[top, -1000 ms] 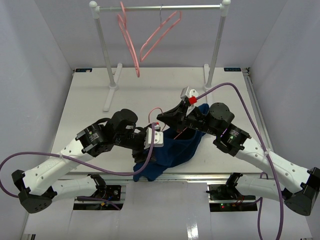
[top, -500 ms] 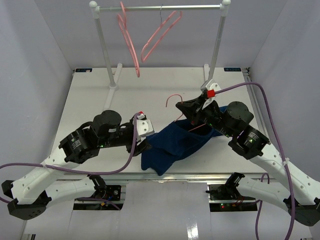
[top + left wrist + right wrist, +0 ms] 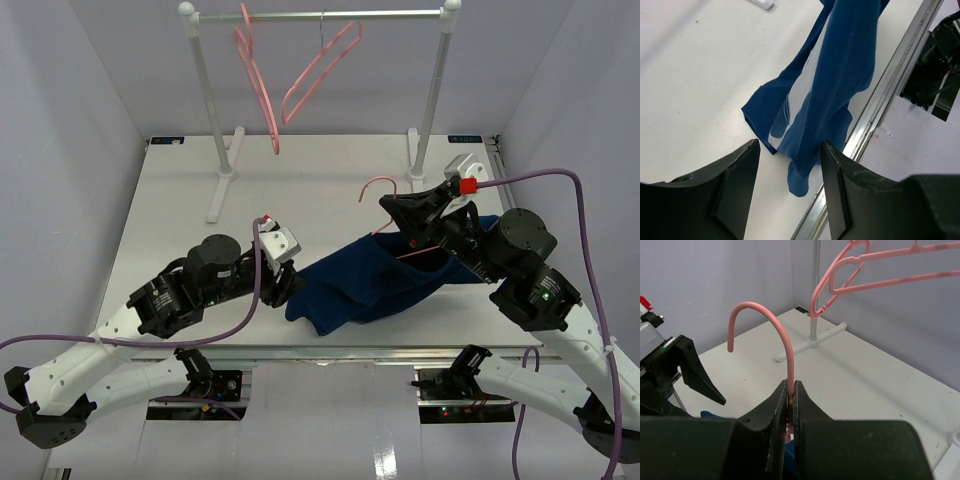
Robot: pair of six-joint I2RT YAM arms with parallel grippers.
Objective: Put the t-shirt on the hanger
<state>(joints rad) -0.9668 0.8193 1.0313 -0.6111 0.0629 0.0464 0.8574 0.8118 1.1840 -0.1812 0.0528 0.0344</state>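
The navy t-shirt (image 3: 370, 280) lies stretched across the table's front right, its upper end lifted under my right gripper. My right gripper (image 3: 398, 207) is shut on the stem of a pink hanger, whose hook (image 3: 378, 184) sticks up to the left. In the right wrist view the jaws (image 3: 791, 390) pinch the stem below the curved hook (image 3: 765, 315). The hanger's body is mostly hidden in the shirt. My left gripper (image 3: 284, 284) is open and empty at the shirt's lower left end. In the left wrist view its fingers (image 3: 790, 146) frame the shirt (image 3: 840, 75) without touching it.
Two more pink hangers (image 3: 255, 85) (image 3: 320, 70) hang on the rail of a white rack (image 3: 432, 90) at the back; they also show in the right wrist view (image 3: 875, 270). The table's metal front edge (image 3: 875, 115) runs beside the shirt's lower end.
My right gripper has moved right and back with the hanger, pulling the shirt out longer. My left gripper has risen a little and moved slightly back, staying by the shirt's lower left end.
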